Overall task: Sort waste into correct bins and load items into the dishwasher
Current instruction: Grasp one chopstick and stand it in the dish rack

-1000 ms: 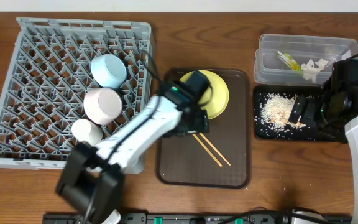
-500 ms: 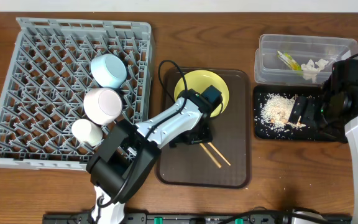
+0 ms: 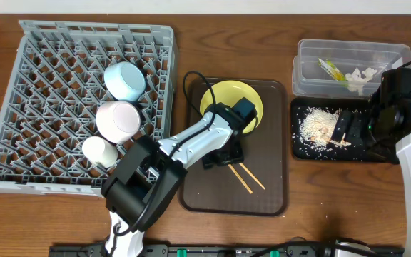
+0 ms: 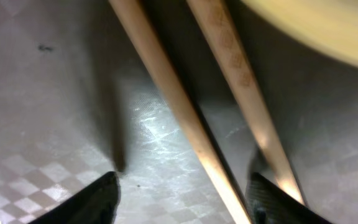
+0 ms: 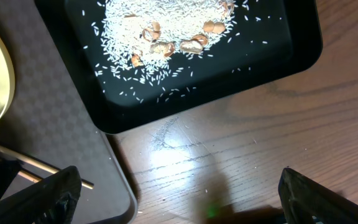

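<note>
Chopsticks (image 4: pixel 182 124) are lying side by side on the brown serving tray (image 4: pixel 48 93), only one running between the fingers of the left pincer (image 4: pixel 184 183). It has dropped from above the yellow plate (image 3: pixel 254 96) and is narrowing around one of them, though its fingers are not yet clamping. A grasp seems to be starting, with the dish rack (image 3: pixel 48 71) waiting well to its left. The right pincer (image 5: pixel 179 183) is hanging wide apart just beside the black tray (image 5: pixel 291 37).
</note>
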`<action>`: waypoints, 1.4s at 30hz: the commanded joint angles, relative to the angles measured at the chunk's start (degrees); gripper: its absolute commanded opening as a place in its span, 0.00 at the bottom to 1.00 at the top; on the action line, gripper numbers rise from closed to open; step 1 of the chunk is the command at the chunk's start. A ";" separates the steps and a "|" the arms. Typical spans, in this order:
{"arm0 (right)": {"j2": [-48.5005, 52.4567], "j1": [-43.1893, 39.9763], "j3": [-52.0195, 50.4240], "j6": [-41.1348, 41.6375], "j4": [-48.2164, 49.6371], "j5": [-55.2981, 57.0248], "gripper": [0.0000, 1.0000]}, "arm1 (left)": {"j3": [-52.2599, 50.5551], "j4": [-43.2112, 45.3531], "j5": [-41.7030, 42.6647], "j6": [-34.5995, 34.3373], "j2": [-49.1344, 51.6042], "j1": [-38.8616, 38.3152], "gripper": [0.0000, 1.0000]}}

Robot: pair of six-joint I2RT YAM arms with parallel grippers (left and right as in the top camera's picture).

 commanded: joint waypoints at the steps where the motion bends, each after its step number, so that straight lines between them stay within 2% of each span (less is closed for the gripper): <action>1: -0.42 -0.52 0.98 -0.87 -0.09 0.39 0.99 | -0.63 -0.11 0.72 -0.02 0.72 -0.09 0.60; 11: -0.42 -0.52 0.98 -0.87 -0.09 0.39 0.99 | -5.22 3.10 2.45 -0.07 0.72 -0.09 0.58; 13: -0.42 -0.52 0.98 -0.87 -0.09 0.39 0.99 | -5.79 3.28 2.21 -0.04 0.72 -0.09 0.52; 15: -0.42 -0.52 0.98 -0.87 -0.20 0.37 0.99 | -5.84 3.23 2.25 0.00 0.72 -0.02 0.40; 17: -0.42 -0.52 0.98 -0.87 -0.22 0.37 0.99 | -5.84 3.26 2.23 0.42 0.70 0.00 0.35; 19: -0.42 -0.52 0.98 -0.87 -0.26 0.39 0.99 | -5.81 3.21 2.23 0.55 0.70 0.24 0.35; 24: -0.42 -0.52 0.98 -1.29 -0.44 0.39 0.99 | -5.81 3.21 1.81 2.91 0.17 1.75 0.14; 26: -0.42 -0.52 0.98 -1.29 -0.44 0.39 0.99 | -5.81 3.19 1.79 3.69 -0.35 2.75 0.09; 32: -0.42 -0.52 0.98 -1.29 -0.46 0.39 0.99 | -5.75 2.99 1.46 6.58 -3.28 6.34 0.08; 36: -0.42 -0.52 0.98 -1.29 -0.46 0.39 0.99 | -5.55 1.97 -1.95 9.20 -7.58 8.26 0.08; 42: -0.42 -0.52 0.98 -1.29 -0.44 0.39 0.99 | -3.13 0.20 -2.32 25.16 -17.86 11.21 0.08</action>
